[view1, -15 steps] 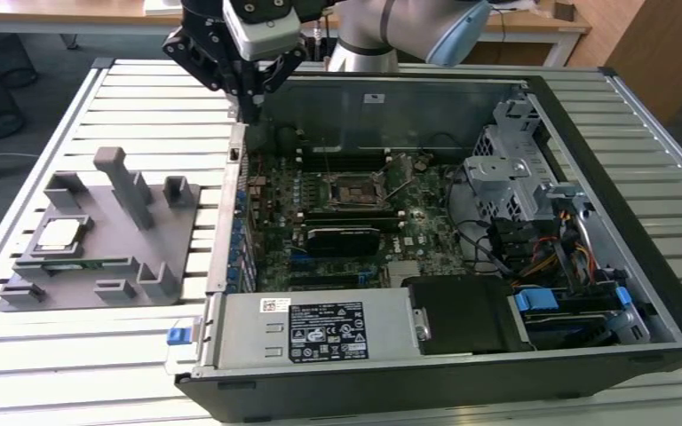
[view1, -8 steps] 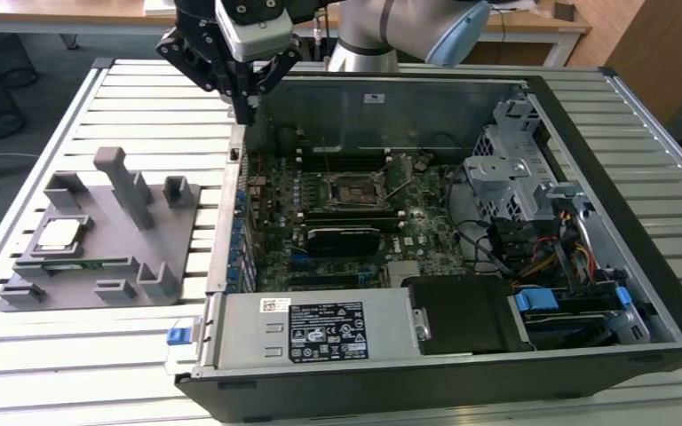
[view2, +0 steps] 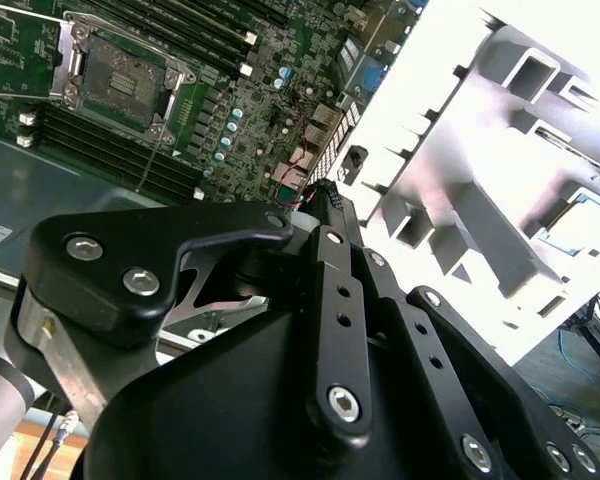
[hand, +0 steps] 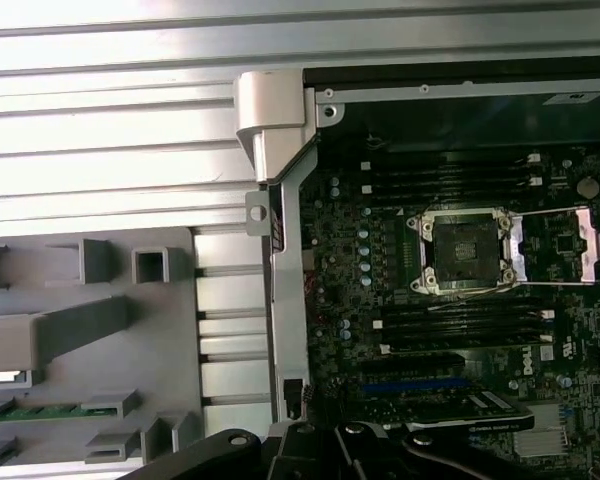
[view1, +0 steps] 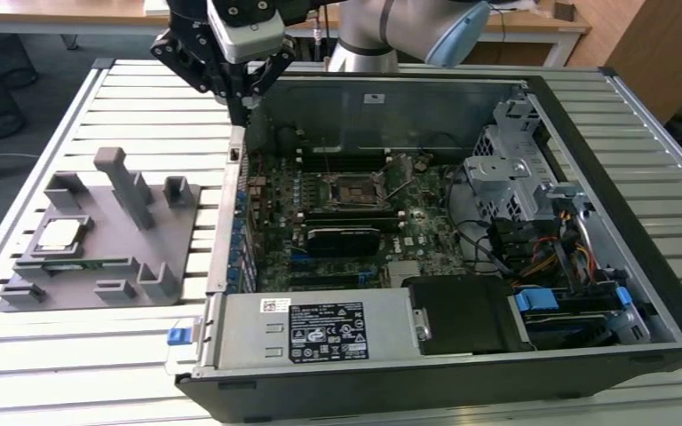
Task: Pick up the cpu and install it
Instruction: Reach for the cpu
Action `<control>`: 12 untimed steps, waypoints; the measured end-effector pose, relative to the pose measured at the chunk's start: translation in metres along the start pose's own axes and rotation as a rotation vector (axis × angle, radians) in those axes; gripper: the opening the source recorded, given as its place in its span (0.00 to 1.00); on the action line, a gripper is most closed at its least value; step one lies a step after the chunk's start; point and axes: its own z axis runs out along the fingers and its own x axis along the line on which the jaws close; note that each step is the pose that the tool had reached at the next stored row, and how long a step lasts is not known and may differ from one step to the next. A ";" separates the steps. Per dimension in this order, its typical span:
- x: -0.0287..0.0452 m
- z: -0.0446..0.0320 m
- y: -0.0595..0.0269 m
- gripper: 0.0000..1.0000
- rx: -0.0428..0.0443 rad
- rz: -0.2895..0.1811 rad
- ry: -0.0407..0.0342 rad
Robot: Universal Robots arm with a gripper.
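Exterior view: claw (view1: pixel 246 102), pinched narrow & empty, hung over PC case (view1: pixel 436 106) side wall. The cpu (view1: pixel 59 233) lay in grey jig (view1: pixel 163 232) outside the case, RAM stick (view1: pixel 81 264) just beside it. First wrist view: that wall stood betw. jig and socket (hand: pixel 467 250) inside the case. Second wrist view: claw looked pinched too.

An open socket (hand: pixel 467 250) sits inside the case (hand: pixel 285 250); beside it on the worktop (hand: pixel 110 130), a grey holder (hand: pixel 100 320) carries, seemingly, a green memory stick (hand: pixel 40 410).
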 end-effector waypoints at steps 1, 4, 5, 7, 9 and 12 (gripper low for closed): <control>0.0007 0.0001 -0.0001 0.11 0.0000 0.000 0.0002; 0.0028 0.0005 -0.0002 0.11 0.0001 0.000 0.0010; 0.0035 0.0006 -0.0003 0.11 0.0002 0.000 0.0012; 0.0049 0.0009 -0.0004 0.11 0.0001 0.000 0.0016; 0.0064 0.0012 -0.0005 0.11 0.0001 0.000 0.0020; 0.0085 0.0016 -0.0007 0.11 0.0002 0.000 0.0026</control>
